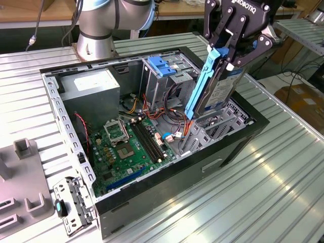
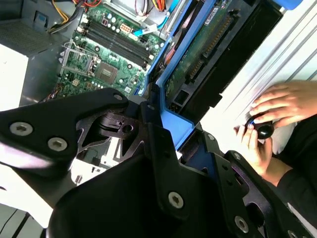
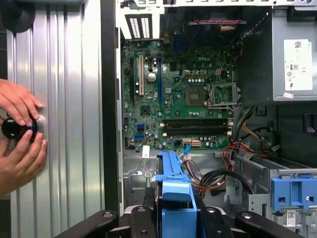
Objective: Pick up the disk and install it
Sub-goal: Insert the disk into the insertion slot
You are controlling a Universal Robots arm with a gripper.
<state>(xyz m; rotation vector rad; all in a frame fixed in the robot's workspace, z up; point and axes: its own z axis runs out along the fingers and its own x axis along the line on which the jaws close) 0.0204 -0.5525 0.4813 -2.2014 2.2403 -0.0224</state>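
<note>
My gripper [image 1: 230, 54] is shut on the disk [image 1: 218, 92], a silver-grey drive with a white label and a blue side rail [image 1: 201, 86]. The disk hangs steeply tilted, its lower end dipping into the open computer case [image 1: 172, 174] at the exterior view's right, just above a grey metal bay [image 1: 215, 130]. In the first wrist view the blue rail [image 3: 173, 191] sticks out between the black fingers [image 3: 141, 220] toward the motherboard. In the second wrist view the disk [image 2: 203, 54] shows its green underside board and a blue edge.
Inside the case lie the motherboard [image 1: 126, 147], a grey power-supply box [image 1: 93, 88], a metal cage with a blue top [image 1: 162, 68] and loose cables [image 1: 174, 119]. A person's hands [image 3: 20, 134] hold a black knob on the ribbed table. A loose bracket [image 1: 76, 202] lies beside the case.
</note>
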